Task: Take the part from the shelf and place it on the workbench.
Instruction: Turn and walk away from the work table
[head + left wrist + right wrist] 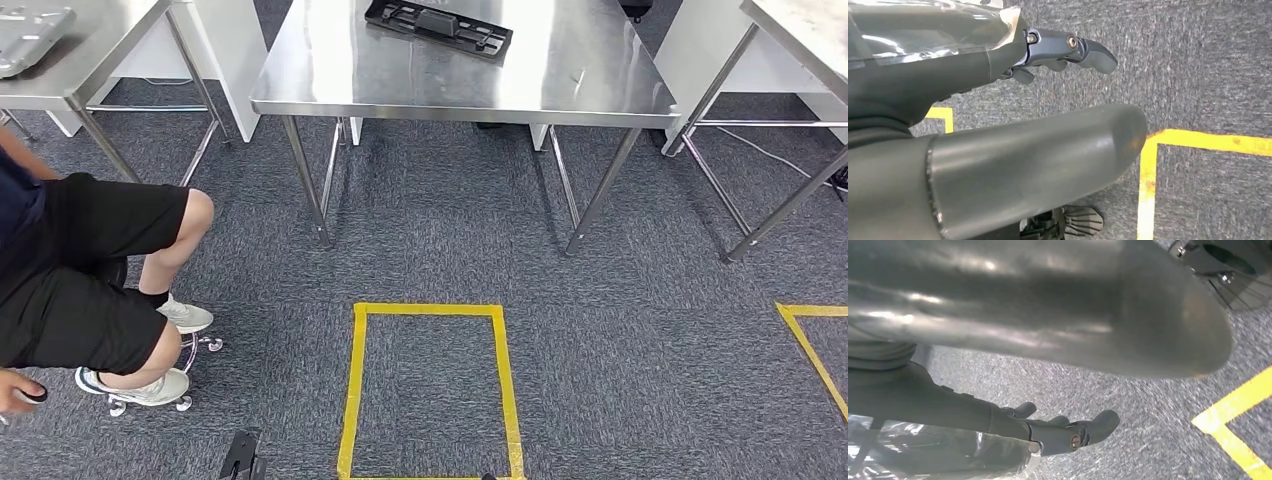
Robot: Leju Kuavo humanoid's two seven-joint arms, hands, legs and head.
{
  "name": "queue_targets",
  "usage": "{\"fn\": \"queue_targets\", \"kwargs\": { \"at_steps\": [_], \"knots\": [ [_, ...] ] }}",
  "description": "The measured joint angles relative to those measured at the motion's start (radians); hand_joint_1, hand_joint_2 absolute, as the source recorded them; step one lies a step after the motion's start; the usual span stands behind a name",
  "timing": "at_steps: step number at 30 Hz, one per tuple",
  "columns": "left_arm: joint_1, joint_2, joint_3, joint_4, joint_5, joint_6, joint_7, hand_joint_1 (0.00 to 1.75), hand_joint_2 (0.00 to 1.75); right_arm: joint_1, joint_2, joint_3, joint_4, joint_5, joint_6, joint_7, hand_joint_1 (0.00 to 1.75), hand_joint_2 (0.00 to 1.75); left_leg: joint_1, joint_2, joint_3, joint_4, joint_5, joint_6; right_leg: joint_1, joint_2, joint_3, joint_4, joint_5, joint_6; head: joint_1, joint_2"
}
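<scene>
1. The part [439,27] — a flat black plastic piece with ribs and clips — lies on the steel bench [560,85] near its far edge, left of the bench's middle.
2. The left hand [998,145] hangs over grey carpet [440,240]; its thick grey thumb lies across the wrist picture and its dark fingers [1088,50] reach out straight and apart from the thumb, with nothing between them.
3. The right hand [1048,330] hangs the same way: the fingers [1083,430] are stretched out, well apart from the thumb, and hold nothing. A clear, crinkled film seems to wrap the back of each hand, though the close view makes that hard to judge.
4. A yellow tape rectangle [430,390] is marked on the carpet in front of the bench, and the corner of a second tape outline [810,340] shows to the right.
5. A person in black shorts and pale sneakers [90,280] sits at the left, on a seat with clear castors.
6. Another steel bench [90,60] stands at the far left carrying a grey metal piece [30,35] — a third bench [800,30] stands at the far right.
</scene>
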Motion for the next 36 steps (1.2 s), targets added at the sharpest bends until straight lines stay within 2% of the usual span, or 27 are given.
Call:
{"fn": "queue_targets", "kwargs": {
  "at_steps": [1,3,4,5,6,8,9,10,11,12,14,15,17,18,19,20,21,22,24,25,26,29,31,32,34,35,36],
  "knots": [
    [0.0,-0.001,-0.001,0.0,0.0,-0.001,0.0,0.0,0.0,0.001,-0.001,0.0,0.0,0.0,0.0,0.0,0.0,0.0,0.001,0.001,-0.01,-0.002,0.009,0.007,-0.001,0.0,-0.021,0.046,-0.032,-0.003,0.001,0.0],
    [0.001,-0.001,-0.003,0.0,0.0,-0.002,0.0,0.0,0.0,0.003,-0.001,0.0,0.0,0.0,0.0,0.0,0.0,0.0,-0.002,0.003,-0.032,-0.001,0.025,0.011,-0.002,0.001,-0.069,0.181,-0.106,-0.008,0.003,0.0],
    [0.001,-0.001,-0.005,0.0,0.0,-0.003,0.0,0.0,0.0,0.004,-0.001,0.0,0.0,0.0,0.0,0.0,0.0,0.0,-0.003,0.004,-0.042,-0.001,0.033,0.011,-0.003,0.001,-0.082,0.233,-0.128,-0.005,0.003,0.0],
    [0.002,-0.001,-0.007,0.001,-0.001,-0.003,0.0,0.0,0.0,0.006,-0.001,-0.001,0.0,-0.001,0.0,0.0,0.0,0.0,-0.003,0.005,-0.051,0.0,0.04,0.01,-0.003,0.001,-0.078,0.251,-0.133,0.001,0.003,0.0],
    [0.002,-0.001,-0.008,0.001,-0.001,-0.003,0.0,0.0,0.0,0.007,-0.002,-0.001,0.0,-0.001,0.0,0.0,0.0,0.0,-0.003,0.005,-0.059,0.0,0.047,0.009,-0.003,0.001,-0.052,0.227,-0.123,0.008,0.003,0.0],
    [0.003,-0.001,-0.01,0.001,-0.003,-0.003,0.0,0.0,0.0,0.006,-0.003,-0.002,0.0,-0.004,-0.002,0.0,0.0,0.0,-0.004,0.005,-0.071,0.0,0.06,0.003,-0.005,0.001,0.048,0.079,-0.086,0.018,0.003,0.0],
    [0.003,-0.001,-0.011,0.001,-0.005,-0.003,0.0,0.0,0.0,0.005,-0.003,-0.002,0.0,-0.005,-0.002,0.0,0.0,0.0,-0.005,0.004,-0.074,0.0,0.066,-0.003,-0.002,0.001,0.095,0.009,-0.071,0.016,0.003,0.0],
    [0.002,-0.001,-0.011,0.001,-0.007,-0.003,0.0,0.0,0.0,0.004,-0.004,-0.003,0.0,-0.006,-0.004,0.0,0.0,0.0,-0.006,0.004,-0.076,-0.001,0.072,-0.009,0.001,0.002,0.124,-0.041,-0.061,0.011,0.002,0.0],
    [0.002,-0.002,-0.012,0.001,-0.01,-0.003,0.0,0.0,0.0,0.004,-0.004,-0.003,0.0,-0.007,-0.005,0.001,0.0,0.0,-0.007,0.004,-0.078,-0.001,0.078,-0.015,0.004,0.003,0.135,-0.063,-0.058,0.004,0.002,0.0],
    [0.002,-0.002,-0.012,0.001,-0.012,-0.002,0.0,0.0,0.0,0.005,-0.003,-0.003,0.0,-0.007,-0.005,0.002,0.0,0.0,-0.007,0.004,-0.078,-0.003,0.085,-0.021,0.007,0.004,0.13,-0.062,-0.053,-0.002,0.001,0.0],
    [0.004,-0.002,-0.013,0.001,-0.017,0.0,0.0,0.0,0.0,0.005,-0.003,-0.003,0.001,-0.007,-0.006,0.003,0.0,0.0,-0.006,0.003,-0.085,0.0,0.084,-0.033,-0.001,0.004,0.118,-0.065,-0.041,-0.019,0.001,0.0],
    [0.005,-0.001,-0.013,0.001,-0.019,0.001,0.0,0.0,0.0,0.005,-0.003,-0.003,0.001,-0.007,-0.006,0.003,0.0,0.0,-0.005,0.002,-0.095,0.02,0.061,-0.038,-0.005,0.003,0.113,-0.067,-0.033,-0.03,0.0,0.0],
    [0.005,0.0,-0.014,0.001,-0.022,0.002,0.001,0.0,0.0,0.006,-0.003,-0.003,0.0,-0.007,-0.009,0.003,0.0,0.0,-0.002,0.0,-0.131,0.117,-0.024,-0.046,-0.007,0.001,0.099,-0.067,-0.015,-0.046,0.0,0.0],
    [0.006,0.0,-0.015,0.001,-0.024,0.002,0.001,0.0,0.0,0.007,-0.002,-0.003,0.001,-0.008,-0.01,0.003,0.0,0.0,-0.002,0.0,-0.153,0.188,-0.069,-0.049,-0.006,0.0,0.088,-0.066,-0.007,-0.05,0.0,0.0],
    [0.006,0.0,-0.016,0.001,-0.026,0.003,0.002,0.0,0.0,0.008,-0.002,-0.004,0.001,-0.009,-0.012,0.003,0.0,0.0,-0.002,0.0,-0.168,0.247,-0.097,-0.051,-0.004,0.0,0.078,-0.064,0.0,-0.05,0.0,0.0],
    [0.007,-0.001,-0.017,0.001,-0.029,0.003,0.003,0.0,0.0,0.01,-0.002,-0.004,0.001,-0.01,-0.013,0.003,0.0,0.0,-0.002,0.0,-0.169,0.279,-0.106,-0.052,-0.003,-0.001,0.068,-0.061,0.005,-0.049,-0.001,0.0],
    [0.007,-0.001,-0.018,0.001,-0.032,0.003,0.004,0.0,0.0,0.011,-0.003,-0.004,0.001,-0.011,-0.014,0.003,0.0,0.0,-0.001,0.0,-0.151,0.274,-0.097,-0.052,-0.003,-0.001,0.06,-0.058,0.01,-0.047,-0.001,0.0],
    [0.006,-0.001,-0.019,0.001,-0.035,0.003,0.005,0.0,0.0,0.011,-0.003,-0.004,0.001,-0.011,-0.015,0.003,0.0,0.0,-0.001,0.0,-0.112,0.226,-0.074,-0.05,-0.002,-0.001,0.053,-0.054,0.012,-0.045,-0.001,0.0],
    [0.003,-0.001,-0.022,0.001,-0.039,0.003,0.006,0.0,0.0,0.011,-0.002,-0.004,0.001,-0.012,-0.016,0.002,0.0,0.0,-0.002,0.0,-0.014,0.085,-0.034,-0.043,0.0,0.0,0.043,-0.044,0.016,-0.04,-0.001,0.0],
    [0.0,-0.001,-0.023,0.001,-0.04,0.003,0.007,0.0,0.0,0.011,-0.002,-0.004,0.001,-0.012,-0.016,0.002,0.0,0.0,-0.004,-0.001,0.018,0.035,-0.024,-0.038,0.002,0.0,0.039,-0.04,0.018,-0.036,0.0,0.0],
    [-0.002,-0.001,-0.024,0.001,-0.041,0.004,0.007,0.0,0.0,0.011,-0.002,-0.004,0.0,-0.012,-0.017,0.002,0.0,0.0,-0.006,-0.001,0.033,0.01,-0.021,-0.034,0.004,0.0,0.036,-0.037,0.02,-0.033,0.001,0.0],
    [-0.003,-0.003,-0.025,0.001,-0.042,0.006,0.009,0.0,0.0,0.011,-0.002,-0.005,0.001,-0.013,-0.019,0.002,0.0,0.0,-0.011,-0.001,0.025,0.0,-0.015,-0.02,0.006,0.0,0.028,-0.037,0.032,-0.015,0.001,0.0],
    [-0.006,-0.004,-0.026,0.001,-0.043,0.007,0.01,0.0,0.0,0.012,-0.003,-0.006,0.001,-0.014,-0.021,0.003,0.0,0.0,-0.008,0.002,0.013,-0.008,0.0,-0.004,0.007,0.001,0.009,-0.018,0.018,-0.007,0.002,0.0],
    [-0.007,-0.006,-0.026,0.001,-0.044,0.007,0.01,0.0,0.0,0.012,-0.004,-0.006,0.001,-0.015,-0.021,0.003,0.0,0.0,-0.006,0.003,0.005,-0.011,0.01,0.003,0.007,0.001,-0.008,0.015,-0.006,-0.007,0.004,0.0],
    [-0.008,-0.008,-0.027,0.001,-0.046,0.007,0.012,0.0,0.0,0.012,-0.004,-0.009,0.001,-0.016,-0.023,0.003,0.0,0.0,-0.005,0.005,-0.015,-0.012,0.026,0.01,0.005,0.001,-0.055,0.139,-0.08,-0.013,0.008,0.0],
    [-0.008,-0.009,-0.027,0.001,-0.046,0.007,0.013,0.0,0.0,0.013,-0.004,-0.01,0.001,-0.016,-0.023,0.003,0.0,0.0,-0.005,0.006,-0.026,-0.011,0.033,0.009,0.003,0.001,-0.075,0.202,-0.108,-0.011,0.009,0.0],
    [-0.008,-0.01,-0.027,0.001,-0.047,0.006,0.014,0.0,0.0,0.013,-0.004,-0.011,0.001,-0.017,-0.023,0.003,0.0,0.0,-0.005,0.007,-0.035,-0.011,0.04,0.008,0.002,0.001,-0.081,0.241,-0.122,-0.006,0.009,0.0]
  ]
}}
